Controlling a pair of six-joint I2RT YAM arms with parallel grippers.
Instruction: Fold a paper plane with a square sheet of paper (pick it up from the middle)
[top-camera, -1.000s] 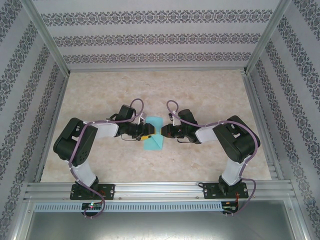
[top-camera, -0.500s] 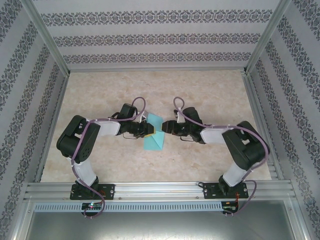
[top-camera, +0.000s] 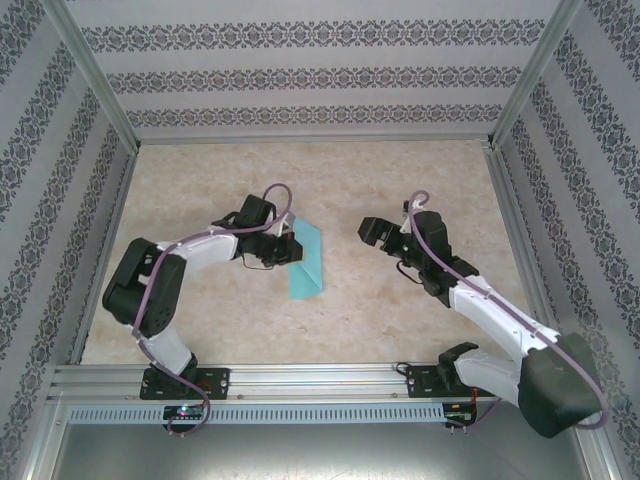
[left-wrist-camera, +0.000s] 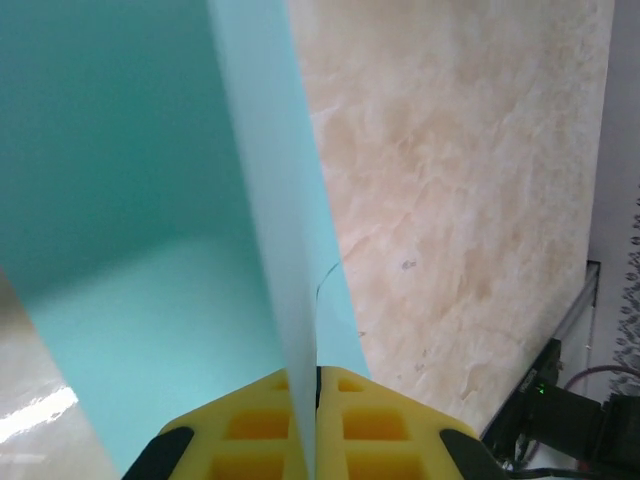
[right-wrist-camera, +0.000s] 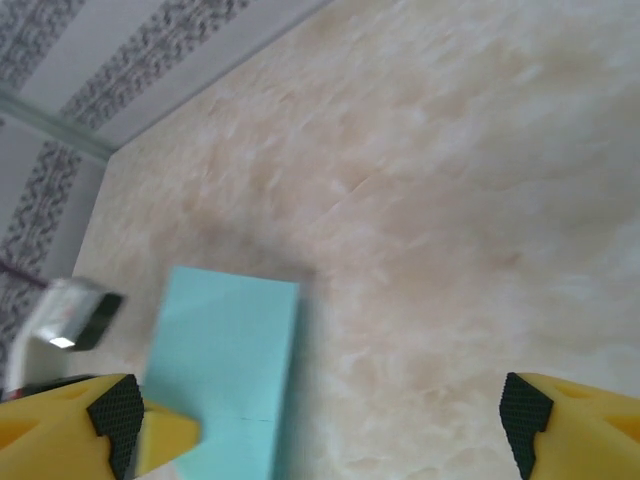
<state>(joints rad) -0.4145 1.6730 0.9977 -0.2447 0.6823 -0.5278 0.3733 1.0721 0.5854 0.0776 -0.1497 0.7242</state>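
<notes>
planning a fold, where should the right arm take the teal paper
Likely the free right long edge, from the right: the folded teal paper sheet is pinched on its left by the left tool, so that edge faces the open right tool.

My left arm (top-camera: 200, 252) and right arm (top-camera: 495, 315) are white links with black joints, trailing purple cables (top-camera: 278, 188); my fingers (left-wrist-camera: 250, 432) are yellow, pocketed, black-edged.

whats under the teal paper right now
Marbled table lies beneath the folded sheet of paper, which the left gripper pinches at one edge. The patch of table directly below the paper is covered, so anything there cannot be seen.
</notes>
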